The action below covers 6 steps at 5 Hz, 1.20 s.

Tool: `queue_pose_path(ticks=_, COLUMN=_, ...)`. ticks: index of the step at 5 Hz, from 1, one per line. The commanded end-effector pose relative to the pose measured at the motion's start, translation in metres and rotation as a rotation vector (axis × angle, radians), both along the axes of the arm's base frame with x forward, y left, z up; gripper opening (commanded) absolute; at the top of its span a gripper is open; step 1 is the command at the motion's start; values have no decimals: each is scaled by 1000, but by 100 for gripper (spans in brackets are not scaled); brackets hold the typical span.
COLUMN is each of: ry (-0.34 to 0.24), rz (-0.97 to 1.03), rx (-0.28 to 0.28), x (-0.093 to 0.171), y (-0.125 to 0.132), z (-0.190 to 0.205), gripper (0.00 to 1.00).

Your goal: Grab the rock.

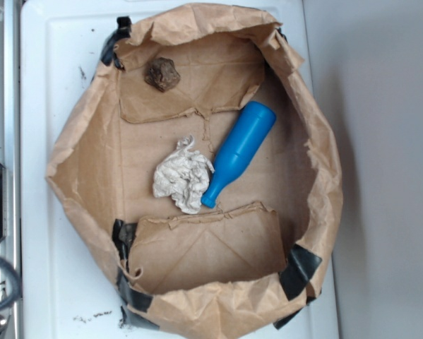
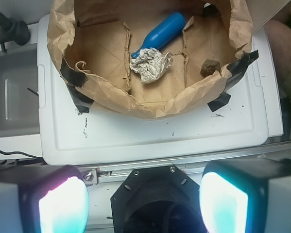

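Observation:
The rock (image 1: 162, 74) is a small dark brown lump on the floor of the rolled-down brown paper bag (image 1: 77, 134), near its upper left wall. In the wrist view the rock (image 2: 210, 67) lies at the bag's right side, close to the near wall. My gripper (image 2: 143, 201) is open, its two glowing pads wide apart at the bottom of the wrist view, well back from the bag and over the robot's black base. Nothing sits between the pads. The exterior view does not include the gripper.
A crumpled whitish paper wad (image 1: 183, 176) and a blue bottle (image 1: 239, 152) lie in the middle of the bag. The bag stands on a white plastic lid (image 2: 150, 131), taped down with black tape (image 2: 77, 87). A metal rail (image 2: 194, 162) runs along the lid's near edge.

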<state>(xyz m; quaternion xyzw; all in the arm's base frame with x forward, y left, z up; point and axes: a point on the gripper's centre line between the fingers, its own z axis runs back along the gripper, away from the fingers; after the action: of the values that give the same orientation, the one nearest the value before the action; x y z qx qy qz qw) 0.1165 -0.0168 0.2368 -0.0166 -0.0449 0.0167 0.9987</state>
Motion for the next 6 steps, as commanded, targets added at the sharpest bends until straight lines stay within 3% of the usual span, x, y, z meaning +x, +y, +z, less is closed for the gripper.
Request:
queue_pose_path(ticks=1, ry=0, rz=0, rx=0, x=0, y=0, z=0, gripper=100)
queue_pose_path(ticks=2, ry=0, rz=23, rx=-28, x=32, y=15, z=-1, gripper=100)
queue_pose_path(ticks=3, ry=-34, rz=-103, rx=7, x=75, y=27, z=-10, gripper=100)
queue_pose_path(ticks=4, ry=1, rz=-234, rx=-50, x=115, y=35, z=-21, gripper=100)
queue_pose_path(ticks=6, ry=1, rz=-234, rx=-50, x=115, y=35, z=-21, gripper=100)
